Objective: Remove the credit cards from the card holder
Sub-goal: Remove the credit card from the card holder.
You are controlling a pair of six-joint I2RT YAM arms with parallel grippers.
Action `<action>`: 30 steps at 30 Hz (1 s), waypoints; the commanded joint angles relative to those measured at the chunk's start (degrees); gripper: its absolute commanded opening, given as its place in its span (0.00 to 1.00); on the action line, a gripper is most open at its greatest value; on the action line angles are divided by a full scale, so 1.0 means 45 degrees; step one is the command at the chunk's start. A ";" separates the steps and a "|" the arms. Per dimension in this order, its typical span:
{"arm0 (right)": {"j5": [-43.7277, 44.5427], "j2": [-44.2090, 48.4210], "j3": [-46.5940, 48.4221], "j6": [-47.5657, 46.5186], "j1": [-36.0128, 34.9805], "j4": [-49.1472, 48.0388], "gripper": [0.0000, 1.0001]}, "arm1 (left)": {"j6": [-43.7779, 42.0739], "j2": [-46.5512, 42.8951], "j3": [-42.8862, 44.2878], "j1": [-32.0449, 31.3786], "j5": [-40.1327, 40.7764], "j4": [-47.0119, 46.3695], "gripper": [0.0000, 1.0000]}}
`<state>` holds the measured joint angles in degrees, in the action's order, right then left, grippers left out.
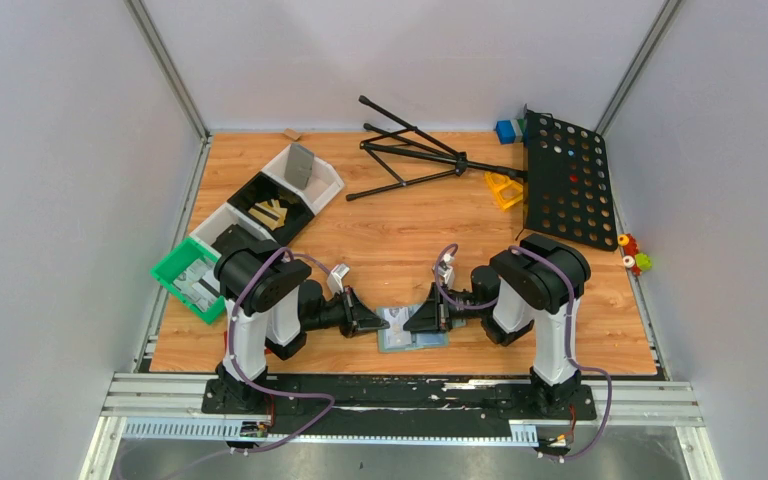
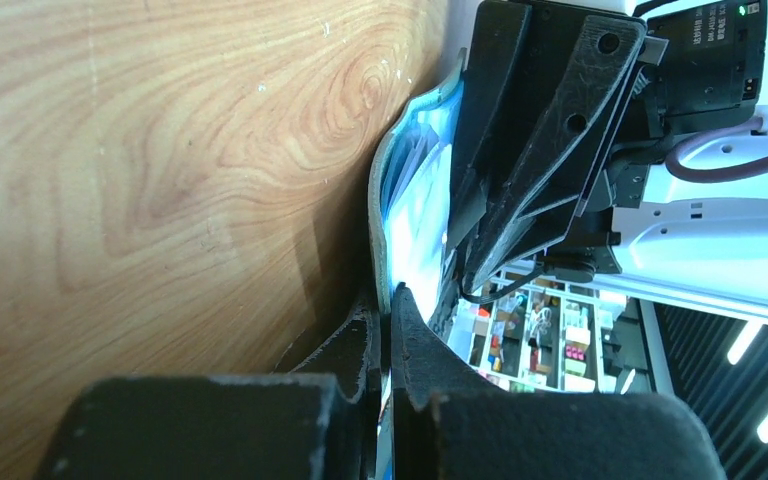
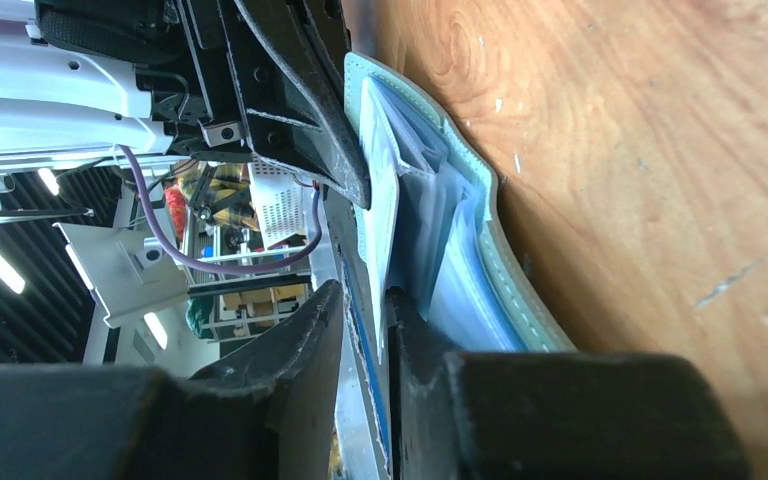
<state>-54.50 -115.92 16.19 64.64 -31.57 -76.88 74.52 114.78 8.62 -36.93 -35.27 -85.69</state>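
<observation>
The grey-blue card holder lies open on the wooden table near the front edge, between my two grippers. My left gripper is shut on the holder's left edge, with its jaws pressed together on the cover. My right gripper meets it from the right. In the right wrist view its jaws are part open around a thin whitish credit card standing out of the holder's pale sleeves. Other cards are hidden inside the sleeves.
A green tray and black and white bins stand at the left. A black folding stand lies at the back centre, with a black perforated board at the back right. A yellow piece lies beside the board.
</observation>
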 commanded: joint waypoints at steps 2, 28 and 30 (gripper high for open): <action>0.0818 -0.0214 -0.0010 -0.0643 0.0139 -0.0792 0.21 | 0.0040 0.0078 0.0112 -0.0194 -0.0196 -0.1412 0.00; 0.1401 0.1942 0.0074 -0.2786 0.1012 0.4503 0.00 | -0.0200 0.0100 -0.0263 0.0407 -0.0230 -0.1196 0.00; 0.1695 0.2355 0.0305 -0.3258 0.0923 0.5572 0.00 | -0.0194 0.0117 -0.0255 0.0389 -0.0210 -0.1163 0.00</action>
<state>-52.12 -108.92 16.53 56.73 -28.80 -63.20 75.31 114.80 8.75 -35.88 -35.27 -87.22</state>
